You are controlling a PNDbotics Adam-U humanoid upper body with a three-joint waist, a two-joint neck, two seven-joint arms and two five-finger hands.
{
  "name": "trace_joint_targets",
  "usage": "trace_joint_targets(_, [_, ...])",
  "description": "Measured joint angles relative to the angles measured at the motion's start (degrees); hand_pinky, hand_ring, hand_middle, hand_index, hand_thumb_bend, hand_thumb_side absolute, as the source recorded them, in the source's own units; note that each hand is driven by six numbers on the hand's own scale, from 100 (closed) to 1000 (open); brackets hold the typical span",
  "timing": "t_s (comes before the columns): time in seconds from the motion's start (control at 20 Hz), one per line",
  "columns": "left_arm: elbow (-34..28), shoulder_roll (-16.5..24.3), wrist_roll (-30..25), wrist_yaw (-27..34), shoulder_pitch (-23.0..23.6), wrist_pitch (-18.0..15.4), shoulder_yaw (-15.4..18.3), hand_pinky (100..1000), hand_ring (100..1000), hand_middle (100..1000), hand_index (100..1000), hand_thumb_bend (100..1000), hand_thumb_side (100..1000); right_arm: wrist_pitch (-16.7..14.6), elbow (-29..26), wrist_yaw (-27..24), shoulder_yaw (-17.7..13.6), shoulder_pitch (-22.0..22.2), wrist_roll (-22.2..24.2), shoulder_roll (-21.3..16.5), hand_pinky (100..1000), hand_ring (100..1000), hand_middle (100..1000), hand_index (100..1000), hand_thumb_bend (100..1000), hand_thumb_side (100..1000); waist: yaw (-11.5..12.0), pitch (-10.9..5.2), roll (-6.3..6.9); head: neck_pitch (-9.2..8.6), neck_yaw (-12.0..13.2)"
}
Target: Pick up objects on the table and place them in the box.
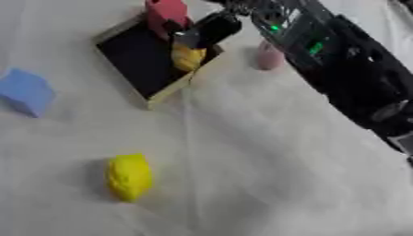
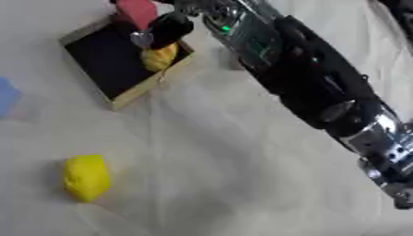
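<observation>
Your right hand (image 1: 206, 31) reaches in from the upper right and sits over the near right part of the box (image 1: 129, 55). Its dark fingers are open above a yellow object (image 1: 187, 58), which lies below the fingertips, inside the box close to its right wall. That object rests on the box floor.

The box is a shallow tray with a dark interior and pale wooden rim, lying askew on the white table covering (image 1: 266, 175). A red block (image 1: 166, 12) stands at the far edge of the box, just beyond and to the left of your hand; whether it sits inside the rim or on it cannot be told.

A pink object (image 1: 269, 56) stands on the covering outside the box, just to the right of your hand and partly hidden by the forearm (image 2: 315, 87).

A blue block (image 1: 26, 91) lies well to the left of your hand, outside the box and apart from it.

A second yellow object, lumpy and oval (image 1: 129, 176), lies on the covering well toward you from the hand, apart from the box.

Your left hand appears in neither view.
</observation>
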Motion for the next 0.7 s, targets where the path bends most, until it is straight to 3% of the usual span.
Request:
trace_joint_targets(0.2, [0.00, 0.00, 0.33, -0.30, 0.84, -0.01, 0.40, 684, 670, 608, 755, 100, 599, 1.56, -4.02, -0.37, -2.80, 4.42, -1.71, -6.20, 872, 842, 746, 859, 220, 192, -0.98, -0.90, 0.00, 0.25, 0.89])
trace_joint_targets(0.4, [0.00, 0.00, 0.77, -0.78, 1.29, -0.02, 0.68, 684, 671, 608, 755, 100, 599, 2.54, -5.83, -0.20, -6.25, 11.90, -3.86, -12.59, 873, 854, 762, 867, 243, 217, -1.54, -0.90, 0.00, 0.40, 1.69])
trace_joint_targets(0.5, [0.00, 0.00, 0.86, -1.02, 1.30, -0.02, 0.69, 684, 671, 608, 755, 100, 592, 2.68, -6.24, -0.07, -7.74, 15.21, -4.73, -15.01, 873, 858, 766, 870, 274, 181, -1.74, -0.90, 0.00, 0.40, 2.00])
trace_joint_targets(0.55, [0.00, 0.00, 0.89, -1.04, 1.30, 0.00, 0.69, 684, 671, 608, 755, 100, 598, 2.71, -6.37, 0.00, -8.33, 16.56, -5.05, -15.93, 873, 860, 769, 871, 256, 233, -1.76, -0.90, 0.01, 0.40, 2.07])
trace_joint_targets(0.7, [0.00, 0.00, 0.94, -1.08, 1.30, 0.03, 0.69, 684, 671, 608, 755, 100, 598, 2.63, -6.56, 0.47, -9.60, 19.65, -5.61, -17.73, 873, 864, 776, 875, 263, 246, -1.85, -0.90, 0.02, 0.37, 2.27])
